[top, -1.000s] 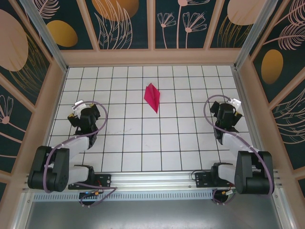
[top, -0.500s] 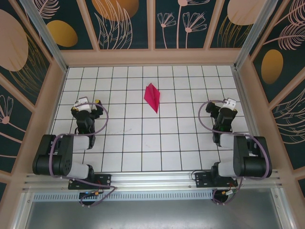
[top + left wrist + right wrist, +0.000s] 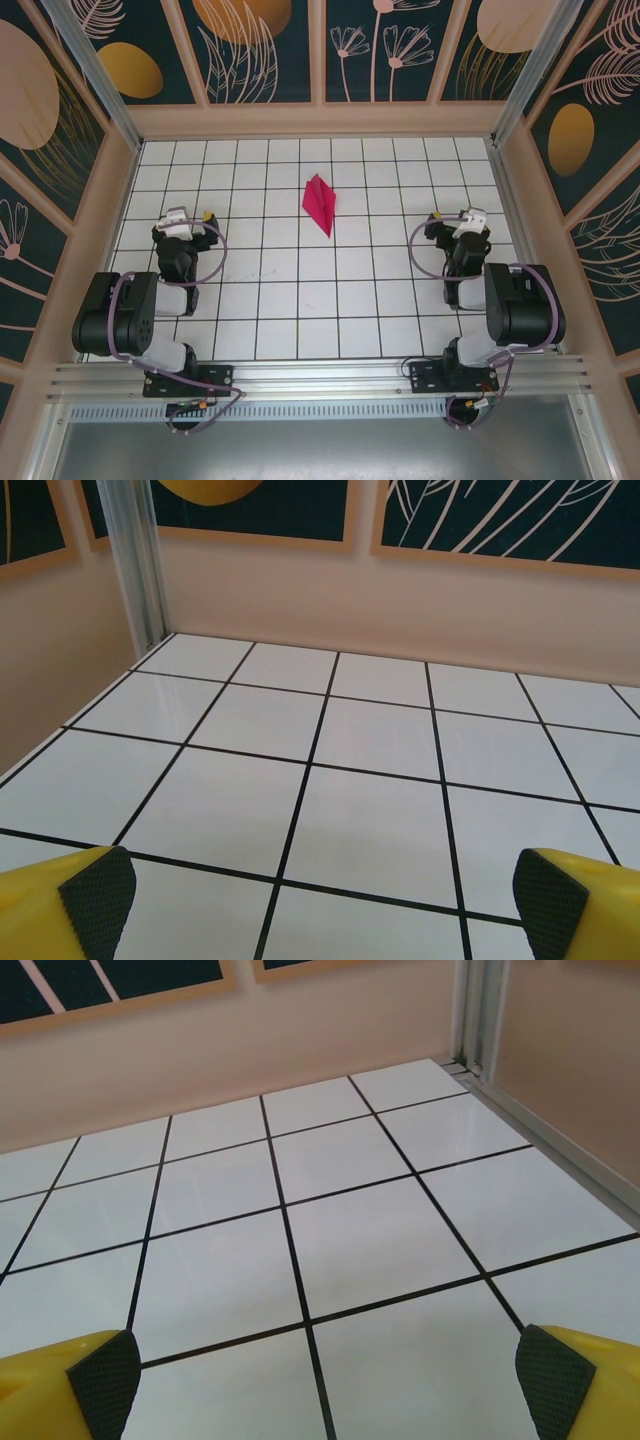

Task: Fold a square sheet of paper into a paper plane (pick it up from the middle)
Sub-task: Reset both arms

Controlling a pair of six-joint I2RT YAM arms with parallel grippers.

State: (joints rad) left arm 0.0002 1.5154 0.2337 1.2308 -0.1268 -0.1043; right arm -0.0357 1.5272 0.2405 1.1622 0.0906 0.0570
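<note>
Right now your left jaws and right jaws both stand spread wide with nothing between them. Their black textured pads (image 3: 97, 900), backed in yellow, frame bare glossy tile. Further out, the plane (image 3: 320, 204) lies flat on the desk (image 3: 300, 300), centred and toward the back, well apart from both arms. It's a narrow magenta dart, its tip toward you. Expect it to be light, thin, easily crushed and prone to sliding on slick tile, so pinch it gently along the middle crease.
</note>
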